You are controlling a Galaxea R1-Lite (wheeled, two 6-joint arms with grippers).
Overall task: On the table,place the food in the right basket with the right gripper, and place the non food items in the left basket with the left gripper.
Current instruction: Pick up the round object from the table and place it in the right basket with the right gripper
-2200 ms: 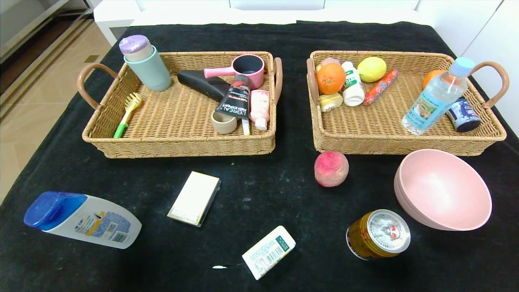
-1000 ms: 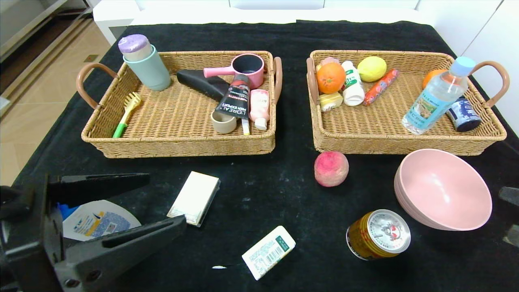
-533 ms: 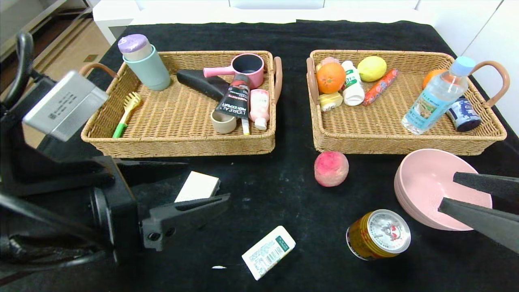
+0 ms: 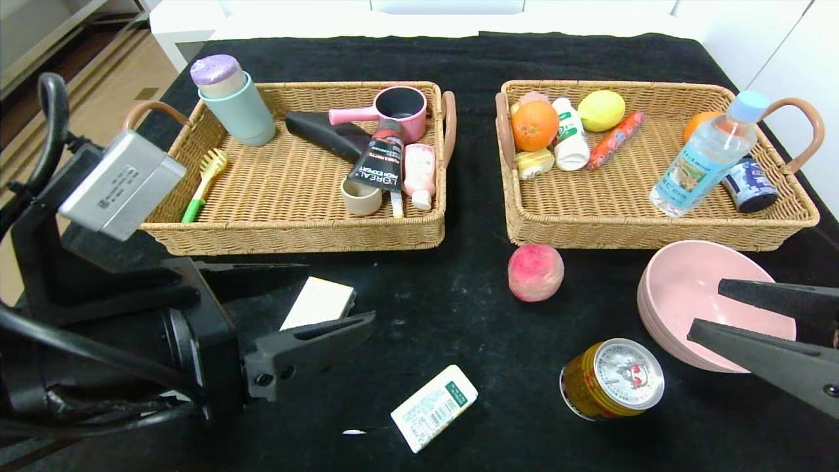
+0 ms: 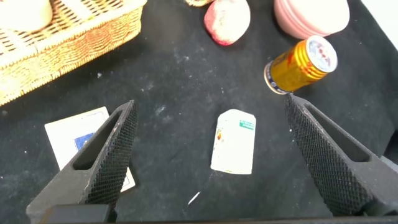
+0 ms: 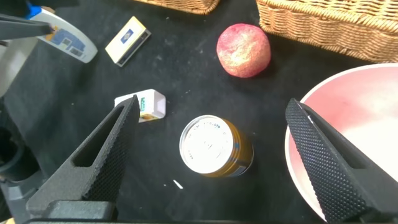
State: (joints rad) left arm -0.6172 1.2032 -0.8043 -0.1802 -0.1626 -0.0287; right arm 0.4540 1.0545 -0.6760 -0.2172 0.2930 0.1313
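Head view: high, looking forward and down over the whole table (image 4: 459,59). Wrist views: close, each looking down between its own fingers. All three share the can (image 4: 611,379) (image 5: 301,65) (image 6: 214,148) and packet (image 4: 434,407) (image 5: 235,141) (image 6: 145,106).

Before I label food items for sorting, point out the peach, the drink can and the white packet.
peach (image 4: 535,272), head view, its middle.
drink can (image 4: 620,375), head view, silver top.
white packet (image 4: 434,407), head view, label face.

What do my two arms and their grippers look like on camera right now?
Both are matte black. The left gripper has two long tapered fingers on a round wrist, thick black cables looping behind it, and a silver-grey box with a small code sticker mounted above. The right gripper shows only its two dark tapered fingers; the wrist views show cross-hatched finger pads.
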